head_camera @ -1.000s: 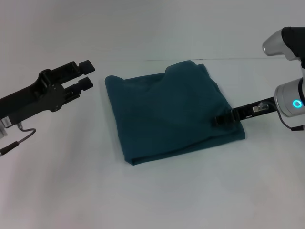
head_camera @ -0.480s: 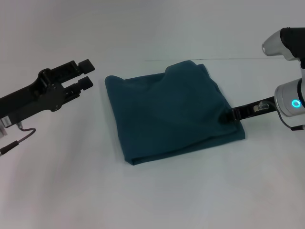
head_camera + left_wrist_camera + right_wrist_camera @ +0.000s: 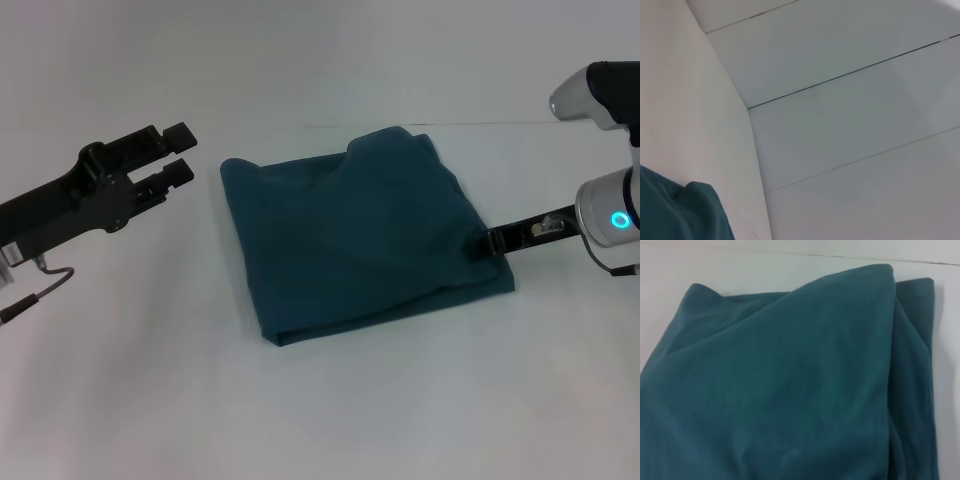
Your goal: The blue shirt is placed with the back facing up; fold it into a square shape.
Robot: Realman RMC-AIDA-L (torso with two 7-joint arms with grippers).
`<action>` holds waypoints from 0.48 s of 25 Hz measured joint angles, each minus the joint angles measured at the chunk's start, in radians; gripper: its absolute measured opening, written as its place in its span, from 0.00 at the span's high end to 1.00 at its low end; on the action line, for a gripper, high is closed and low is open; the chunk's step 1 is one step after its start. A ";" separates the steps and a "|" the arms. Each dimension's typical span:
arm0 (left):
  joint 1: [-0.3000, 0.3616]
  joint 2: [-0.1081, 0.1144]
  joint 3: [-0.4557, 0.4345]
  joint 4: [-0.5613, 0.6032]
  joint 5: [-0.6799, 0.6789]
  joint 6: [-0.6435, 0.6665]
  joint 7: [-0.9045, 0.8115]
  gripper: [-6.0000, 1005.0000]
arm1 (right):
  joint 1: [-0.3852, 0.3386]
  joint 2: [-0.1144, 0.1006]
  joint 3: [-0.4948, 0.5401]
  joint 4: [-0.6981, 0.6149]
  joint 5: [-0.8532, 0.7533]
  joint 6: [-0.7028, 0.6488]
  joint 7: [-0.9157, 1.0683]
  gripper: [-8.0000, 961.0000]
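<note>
At three o'clock on your folded teal-blue knit shirt (image 3: 355,235), right claw (image 3: 480,243) touches its edge, grip unreadable; left claw (image 3: 182,156) hovers spread at nine o'clock.

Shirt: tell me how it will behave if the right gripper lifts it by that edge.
The shirt is soft and rumpled, so it would likely sag. Its stacked layers would probably slide apart and unfold. The right gripper at its edge could drag it across the table.

One blue shirt (image 3: 355,232), folded into a rough square. Two black grippers: left gripper (image 3: 180,154) off the cloth, right gripper (image 3: 480,243) at its edge. One white table (image 3: 400,400).
</note>
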 joint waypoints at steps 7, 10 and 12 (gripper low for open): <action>0.002 0.000 -0.001 0.000 0.000 0.004 -0.002 0.40 | -0.030 -0.024 0.008 -0.057 0.000 -0.089 0.056 0.96; 0.002 0.000 -0.001 0.000 -0.001 0.004 -0.002 0.40 | -0.054 -0.030 0.008 -0.095 0.000 -0.121 0.082 0.95; 0.001 0.000 -0.001 0.000 -0.001 0.004 -0.002 0.40 | -0.065 -0.032 0.008 -0.114 0.000 -0.139 0.093 0.94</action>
